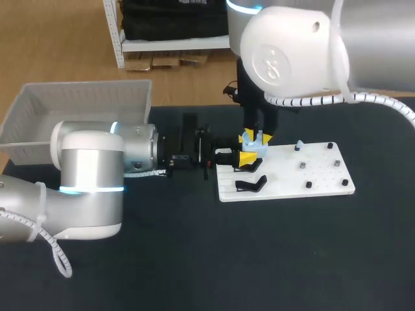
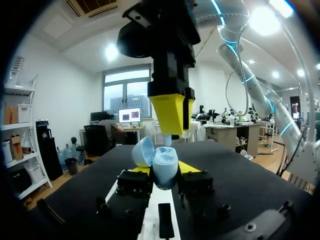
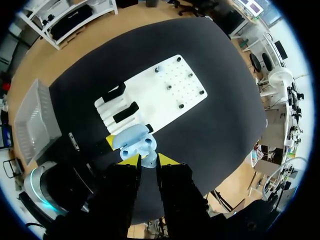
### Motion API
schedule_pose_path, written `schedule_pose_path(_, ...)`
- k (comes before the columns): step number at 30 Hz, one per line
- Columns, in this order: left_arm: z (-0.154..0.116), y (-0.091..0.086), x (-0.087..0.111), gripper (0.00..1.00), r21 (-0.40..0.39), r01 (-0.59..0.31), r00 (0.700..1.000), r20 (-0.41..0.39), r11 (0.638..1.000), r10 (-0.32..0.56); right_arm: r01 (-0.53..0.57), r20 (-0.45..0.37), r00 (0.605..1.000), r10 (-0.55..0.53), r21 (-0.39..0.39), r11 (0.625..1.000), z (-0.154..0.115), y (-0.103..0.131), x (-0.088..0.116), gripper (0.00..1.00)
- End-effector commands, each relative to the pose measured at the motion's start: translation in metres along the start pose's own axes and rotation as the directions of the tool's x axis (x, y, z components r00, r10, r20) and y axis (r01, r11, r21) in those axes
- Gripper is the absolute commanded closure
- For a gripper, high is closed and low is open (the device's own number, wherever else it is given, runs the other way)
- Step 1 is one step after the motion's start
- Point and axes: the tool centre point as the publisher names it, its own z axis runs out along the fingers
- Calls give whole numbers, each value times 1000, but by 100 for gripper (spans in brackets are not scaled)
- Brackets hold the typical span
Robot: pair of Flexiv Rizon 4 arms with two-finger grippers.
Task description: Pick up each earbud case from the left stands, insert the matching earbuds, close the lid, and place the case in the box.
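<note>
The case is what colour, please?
The case is light blue, best seen in the left wrist view.

Items being counted on the bench point(image 1: 194, 259):

- One light-blue earbud case point(image 1: 256, 148) is showing.
- Two earbuds are showing: the first earbud point(image 1: 299, 145) and the second earbud point(image 3: 148, 159).
- One white board point(image 1: 324, 189) is showing, bearing two black stands point(image 3: 125, 112) and six small pegs point(image 1: 337, 163).
- One white box point(image 1: 39, 103) is showing.
- Two robot arms point(image 1: 91, 175) are appearing.
</note>
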Motion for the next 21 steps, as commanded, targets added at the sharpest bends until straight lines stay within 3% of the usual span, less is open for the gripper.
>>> schedule_pose_path(1, 0, 0, 1, 100, -3, -3, 1000, 5, 1000, 3, -3, 1, 1000, 3, 2, 1000, 1, 1, -1, 100)
schedule_pose_path(21, 0, 0, 1, 100, -3, -3, 1000, 5, 1000, 3, -13, -4, 1000, 13, 10, 1000, 6, 2, -7, 100)
